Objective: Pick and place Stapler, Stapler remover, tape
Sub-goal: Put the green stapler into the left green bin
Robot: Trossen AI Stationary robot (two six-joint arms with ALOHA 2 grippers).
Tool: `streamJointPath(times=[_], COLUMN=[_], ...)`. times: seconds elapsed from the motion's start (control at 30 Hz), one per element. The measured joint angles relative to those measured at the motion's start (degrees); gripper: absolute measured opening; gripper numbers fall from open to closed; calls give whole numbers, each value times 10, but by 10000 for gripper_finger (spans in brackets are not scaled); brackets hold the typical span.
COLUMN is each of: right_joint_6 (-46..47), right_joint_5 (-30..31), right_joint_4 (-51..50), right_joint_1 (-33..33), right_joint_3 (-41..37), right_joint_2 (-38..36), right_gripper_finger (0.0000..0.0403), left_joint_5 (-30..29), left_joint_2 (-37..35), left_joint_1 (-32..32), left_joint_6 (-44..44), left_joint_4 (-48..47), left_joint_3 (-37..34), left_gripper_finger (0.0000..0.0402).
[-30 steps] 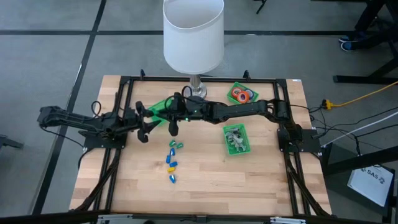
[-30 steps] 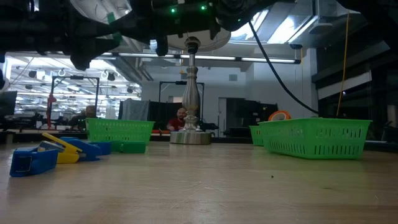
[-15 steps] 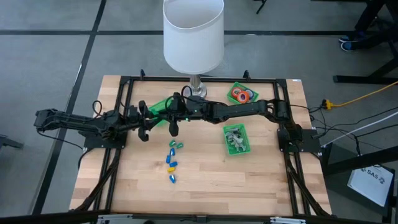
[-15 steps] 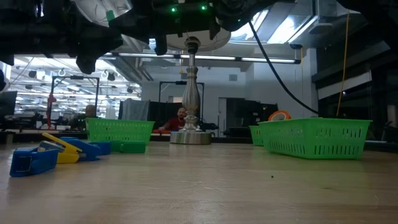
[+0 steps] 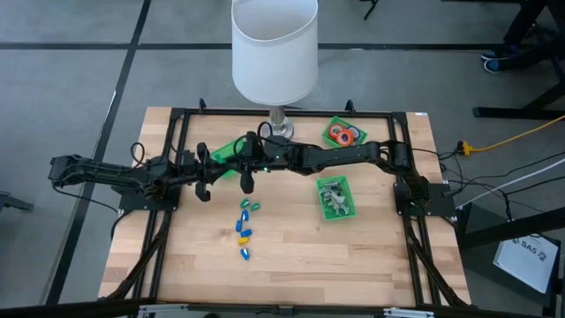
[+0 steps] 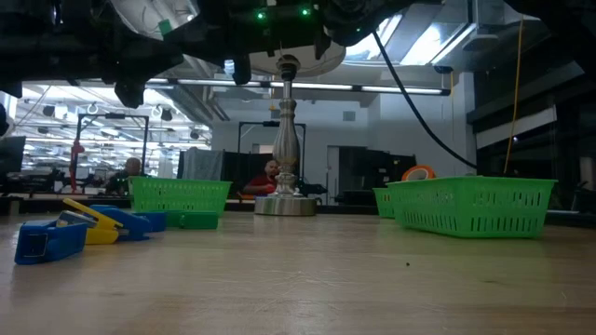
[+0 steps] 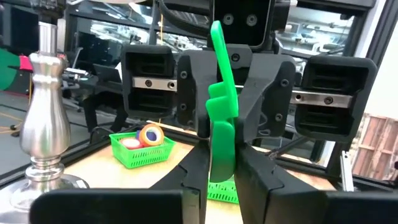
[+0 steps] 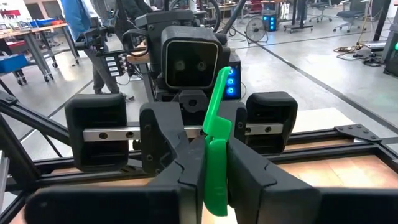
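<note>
While both arms met above the tabletop (image 5: 291, 256) in the high view, the left gripper (image 5: 205, 168) and right gripper (image 5: 247, 163) faced each other near the lamp (image 5: 274, 44), and what sat between them was hard to make out. The tape (image 5: 344, 134) lay in its far green bin (image 5: 331, 124), the blue and yellow pieces (image 5: 244, 228) loose mid-table. The low view cut the arms off at its top edge and showed the dark fingers meeting there, above bins and clutter. In the left wrist view that arm's fingers were clamped on a slim green piece (image 7: 221, 124), held upright in the air. The right wrist view showed its own fingers clamped on the same piece from the opposite side. With both gripping, any pull before one let go could twist the piece, snap it, or drop it. What kind of thing it was stayed unclear.
</note>
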Motion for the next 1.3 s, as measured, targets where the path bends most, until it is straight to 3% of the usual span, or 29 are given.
streamJointPath(times=[0.33, 0.53, 0.67, 0.8, 0.97, 1.07, 1.3], right_joint_6=[-13, -2, -3, -24, -52, -48, -24], right_joint_5=[4, 4, 4, 3, 7, 7, 8], right_joint_4=[-47, -187, -299, -399, -443, -425, -364], right_joint_1=[-8, -25, -31, -25, -3, 7, 47], right_joint_3=[0, 0, 0, 0, -38, -94, -241], right_joint_2=[-1, -40, -81, -122, -173, -201, -319], right_gripper_finger=[155, 206, 218, 220, 220, 220, 220], left_joint_5=[-23, -64, -123, -149, -149, -135, -33], left_joint_2=[0, -1, -1, 25, 85, 121, 198], left_joint_1=[0, 0, 0, 13, 59, 96, 172], left_joint_6=[9, 10, 11, 11, 11, 20, 11], left_joint_4=[-43, -92, -198, -370, -509, -524, -512], left_joint_3=[0, 1, 35, 111, 180, 184, 184], left_gripper_finger=[48, 48, 48, 48, 48, 48, 49])
